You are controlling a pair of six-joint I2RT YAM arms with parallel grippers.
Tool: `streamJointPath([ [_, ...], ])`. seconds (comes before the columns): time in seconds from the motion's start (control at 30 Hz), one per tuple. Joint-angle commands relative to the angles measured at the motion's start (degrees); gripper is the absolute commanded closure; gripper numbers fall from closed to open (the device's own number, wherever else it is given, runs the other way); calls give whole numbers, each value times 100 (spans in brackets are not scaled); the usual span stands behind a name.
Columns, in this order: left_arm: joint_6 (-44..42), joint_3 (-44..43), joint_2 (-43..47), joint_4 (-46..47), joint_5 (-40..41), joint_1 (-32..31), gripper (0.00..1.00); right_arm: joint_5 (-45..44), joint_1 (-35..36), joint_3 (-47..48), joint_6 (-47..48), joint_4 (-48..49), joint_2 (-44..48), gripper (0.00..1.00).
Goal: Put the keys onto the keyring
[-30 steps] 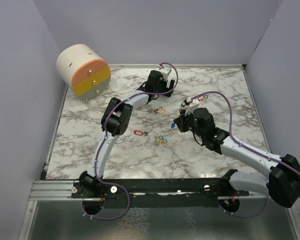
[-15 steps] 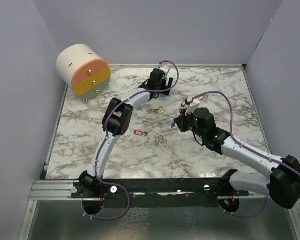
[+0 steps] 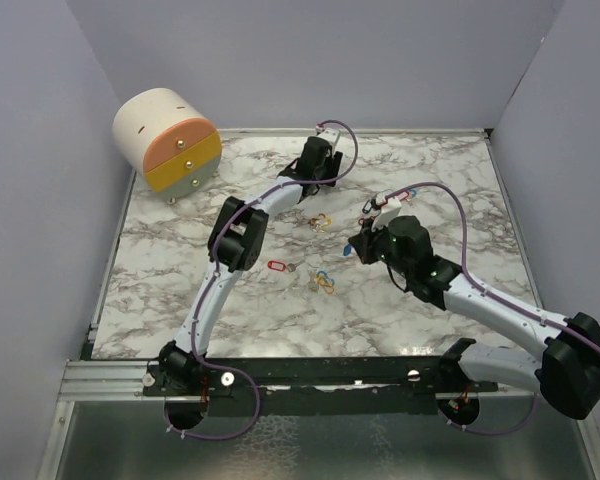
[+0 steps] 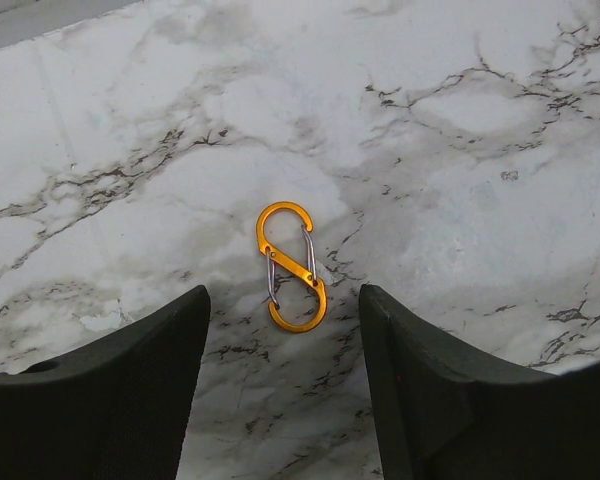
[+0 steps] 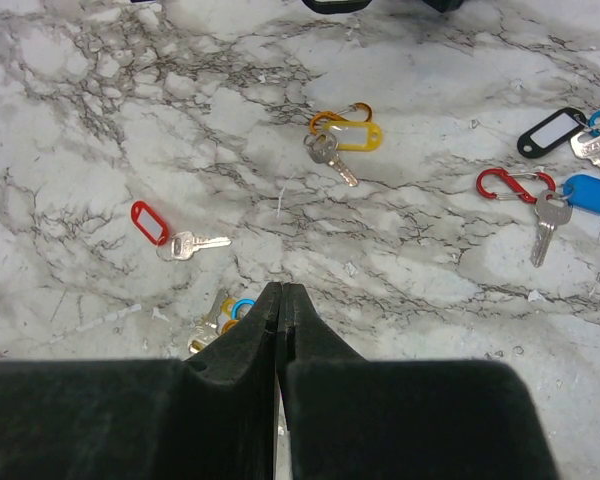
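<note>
In the left wrist view an orange S-shaped keyring clip (image 4: 292,266) lies flat on the marble. My left gripper (image 4: 280,400) is open above it, and the clip sits just ahead of the gap between the jaws. In the top view the left gripper (image 3: 318,168) is far back. My right gripper (image 5: 280,292) is shut, with nothing seen in it, raised well above the table. Ahead of it lie a red-tag key (image 5: 150,222), a yellow-tag key on an orange clip (image 5: 346,134), a red clip with a key and blue tag (image 5: 540,195), and a blue and yellow ring cluster (image 5: 228,315).
A cream cylinder box with orange and yellow drawers (image 3: 168,140) stands at the back left. A black tag (image 5: 550,130) lies at the far right. Grey walls enclose the marble table (image 3: 180,250). In the top view the keys are scattered around the table's middle (image 3: 322,220).
My left gripper has shifted slightly back and to the left near the far edge. My right arm has barely moved and stays shut.
</note>
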State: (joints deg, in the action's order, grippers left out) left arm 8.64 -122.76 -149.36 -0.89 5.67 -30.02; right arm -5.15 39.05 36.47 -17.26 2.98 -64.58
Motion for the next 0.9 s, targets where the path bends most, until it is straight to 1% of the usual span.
streamJointPath([
  [0.0,59,-201,-249,-6,110,-4,38,-126,35,-24,63,-105,131,99],
  [0.1,74,-250,-292,22,110,-8,40,-143,28,-26,53,-106,120,99],
  [0.3,76,-309,-346,80,118,-4,48,-140,33,-4,78,-96,82,99],
  [0.67,106,-333,-430,307,31,-4,49,-133,33,10,100,-79,30,99],
  [0.87,137,-388,-497,338,55,-4,54,-136,30,7,105,-71,8,99],
])
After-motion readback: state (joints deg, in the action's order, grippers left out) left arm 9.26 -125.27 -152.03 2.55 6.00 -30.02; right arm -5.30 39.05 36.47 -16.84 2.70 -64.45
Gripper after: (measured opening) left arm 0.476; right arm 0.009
